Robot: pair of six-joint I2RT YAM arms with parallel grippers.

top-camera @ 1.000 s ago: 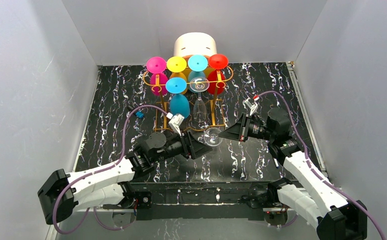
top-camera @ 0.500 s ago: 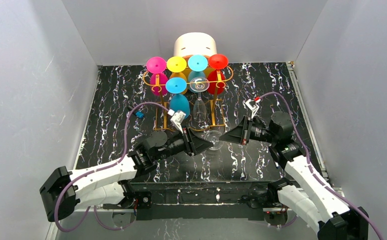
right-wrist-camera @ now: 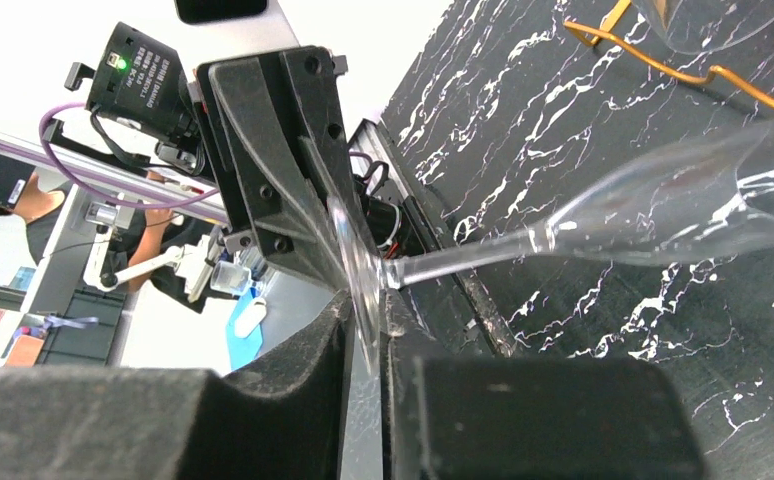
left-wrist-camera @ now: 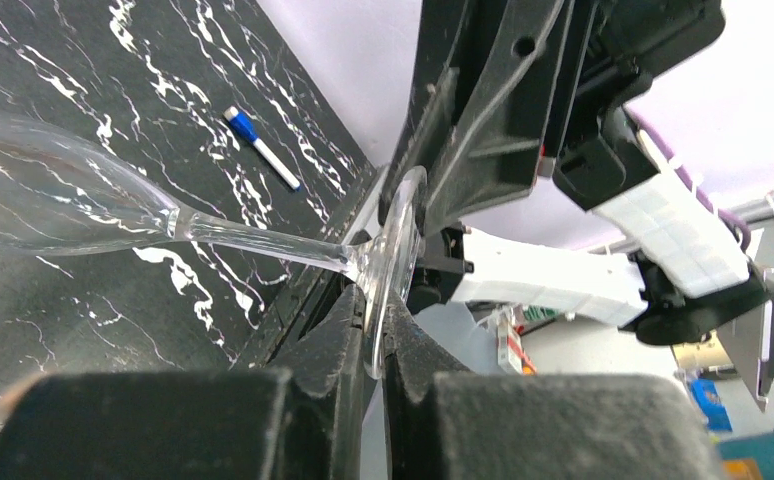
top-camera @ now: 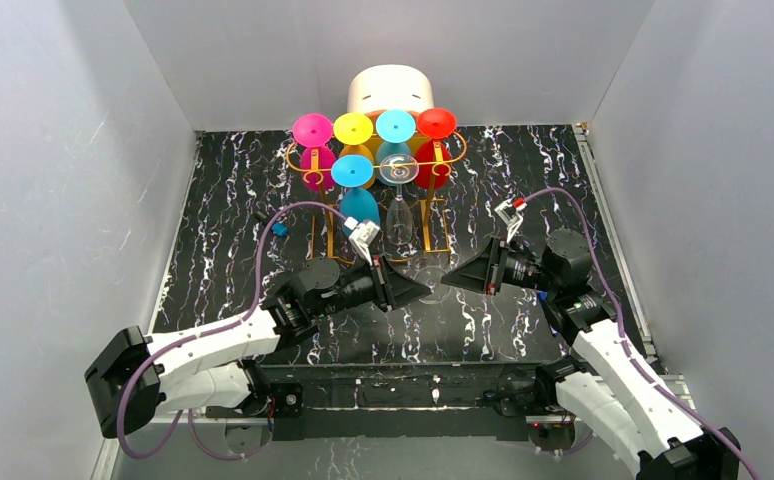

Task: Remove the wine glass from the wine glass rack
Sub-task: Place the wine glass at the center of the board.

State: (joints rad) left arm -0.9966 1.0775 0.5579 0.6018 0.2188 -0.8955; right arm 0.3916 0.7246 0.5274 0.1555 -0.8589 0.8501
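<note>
A clear wine glass lies tilted off the wine glass rack, with its foot pinched by my left gripper. My left gripper is shut on the foot's rim, and the stem and bowl stretch away over the black marbled table. My right gripper faces it from the right, and its fingers are slightly open around the foot. The bowl points down toward the table. In their own wrist views, the left gripper holds the thin glass disc between its pads and the right gripper's pads are parted around it.
Several glasses hang on the rack: pink, yellow, cyan, red, blue and another clear one. A white round box stands behind. A small blue item and a pen lie on the table.
My left gripper moved right to the glass foot and shut on it. The right gripper and the glass drifted slightly right and toward the near edge.
</note>
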